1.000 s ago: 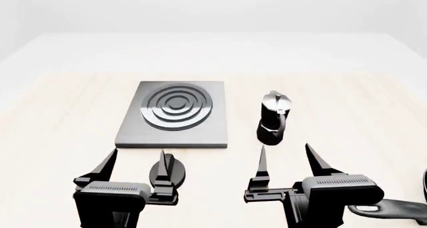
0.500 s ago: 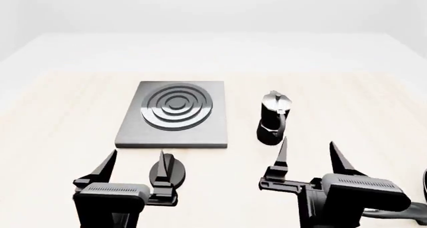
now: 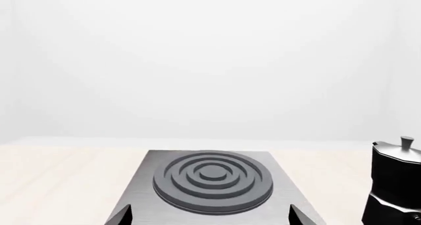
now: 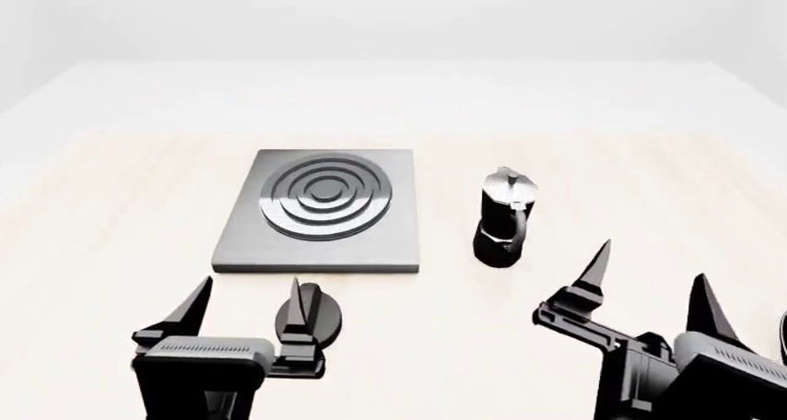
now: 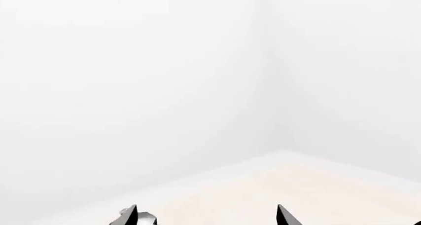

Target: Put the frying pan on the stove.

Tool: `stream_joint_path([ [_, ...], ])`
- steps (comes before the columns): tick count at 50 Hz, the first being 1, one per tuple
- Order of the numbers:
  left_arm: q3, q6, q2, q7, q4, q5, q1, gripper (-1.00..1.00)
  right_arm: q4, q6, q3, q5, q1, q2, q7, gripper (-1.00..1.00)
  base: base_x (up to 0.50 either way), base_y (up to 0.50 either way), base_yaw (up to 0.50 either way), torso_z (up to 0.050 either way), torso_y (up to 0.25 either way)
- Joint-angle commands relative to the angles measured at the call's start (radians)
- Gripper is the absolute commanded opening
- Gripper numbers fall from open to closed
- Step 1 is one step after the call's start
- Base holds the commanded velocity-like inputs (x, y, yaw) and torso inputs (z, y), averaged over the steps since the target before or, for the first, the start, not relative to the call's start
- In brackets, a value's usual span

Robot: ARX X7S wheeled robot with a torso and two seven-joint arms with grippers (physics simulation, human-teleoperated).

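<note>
The stove (image 4: pixel 323 208) is a grey square slab with dark concentric rings, lying left of centre on the table; the left wrist view shows it (image 3: pixel 210 178) straight ahead of the fingers. Of the frying pan only a thin black sliver (image 4: pixel 783 335) shows at the head view's right edge; the rest is out of view. My left gripper (image 4: pixel 250 296) hangs open just in front of the stove, holding nothing. My right gripper (image 4: pixel 651 268) is open and empty, angled to the right, in front of and right of the moka pot. Its wrist view shows the two fingertips (image 5: pixel 131 214) over the table, with the moka pot's silver top by the left one.
A black-and-silver moka pot (image 4: pixel 504 217) stands right of the stove, also at the left wrist view's edge (image 3: pixel 395 185). A small round black knob (image 4: pixel 308 314) lies by my left gripper's right finger. The pale wooden table (image 4: pixel 111 217) ends at a far edge before white walls.
My right gripper has moved rightward and away from me and turned toward the right, now covering the pan's handle. The left arm, stove, knob and moka pot have not moved.
</note>
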Motion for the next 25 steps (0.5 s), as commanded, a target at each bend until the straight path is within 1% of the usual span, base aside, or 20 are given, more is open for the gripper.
stream_joint_path([
  [1, 0.004, -0.002, -0.006, -0.011, 0.002, -0.003, -0.005, 1.00, 0.007, -0.034, 0.036, 0.006, 0.004, -0.014, 0.081, 1.00, 0.00, 0.00, 0.00, 0.000, 0.000],
  [8, 0.006, 0.001, -0.009, -0.016, -0.001, -0.007, -0.005, 1.00, 0.023, -0.068, 0.064, -0.007, 0.004, -0.027, 0.158, 1.00, 0.00, 0.00, 0.00, 0.000, 0.000],
  [9, 0.006, 0.002, -0.010, -0.017, -0.001, -0.008, -0.005, 1.00, 0.031, -0.095, 0.062, -0.015, 0.003, -0.025, 0.163, 1.00, 0.00, 0.00, 0.00, 0.000, 0.000],
  [10, 0.005, 0.004, -0.010, -0.018, -0.003, -0.008, -0.005, 1.00, 0.027, -0.070, 0.072, 0.015, 0.005, -0.030, 0.169, 1.00, 0.00, 0.00, 0.00, 0.000, 0.000],
  [15, 0.006, 0.016, -0.011, -0.021, -0.012, -0.008, -0.003, 1.00, 0.043, -0.087, 0.083, 0.006, 0.009, -0.038, 0.227, 1.00, 0.00, 0.00, 0.00, 0.000, 0.000],
  [25, 0.009, 0.023, -0.013, -0.032, -0.022, -0.007, -0.005, 1.00, 0.062, -0.109, 0.067, 0.016, 0.018, -0.027, 0.276, 1.00, 0.00, 0.00, 0.00, 0.000, 0.000],
])
